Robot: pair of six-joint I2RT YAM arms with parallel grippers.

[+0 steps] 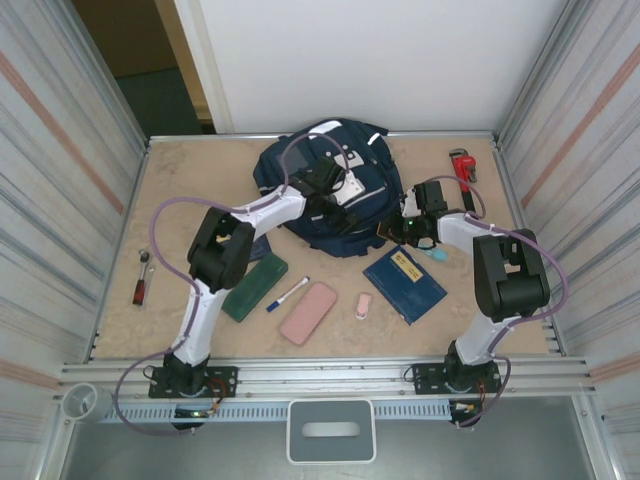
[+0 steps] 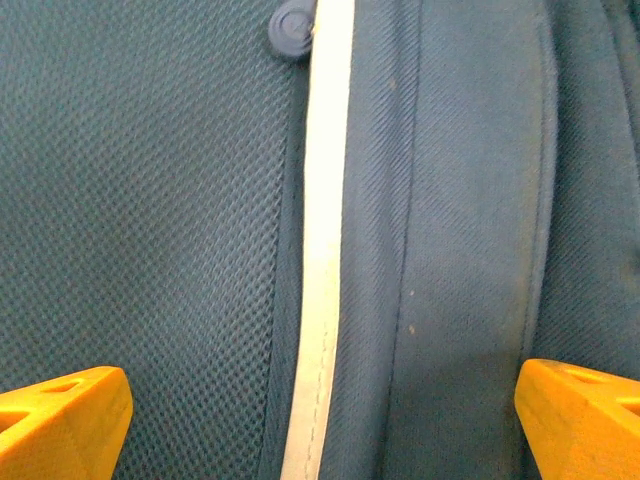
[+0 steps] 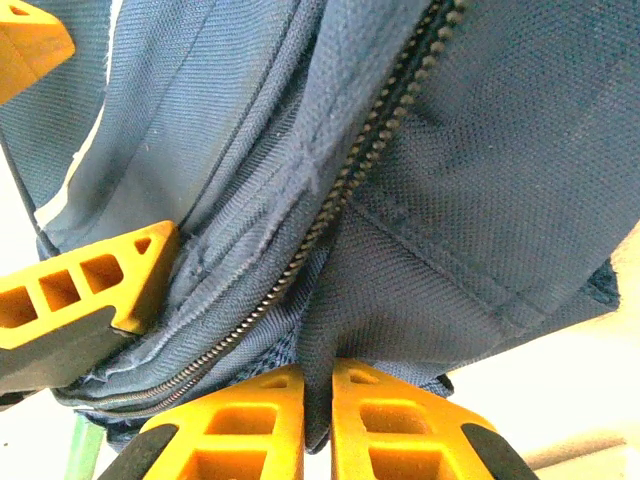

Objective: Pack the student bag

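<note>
Right fingers [image 3: 400, 425]: clamped on student bag [image 3: 500, 150] | left fingers [image 2: 60, 420]: spread wide

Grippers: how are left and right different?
The left gripper is wide open; the right gripper is pinched shut on fabric of the student bag beside its zipper. The left gripper is over the bag's middle; the right gripper is at its edge. Both have orange fingers.

No wording can be read anywhere — the white patch [image 1: 352, 184] on the student bag [image 1: 372, 205] and the small yellow label [image 1: 404, 266] on the dark-blue book [image 1: 412, 292] at right are both too small to make out.
</note>
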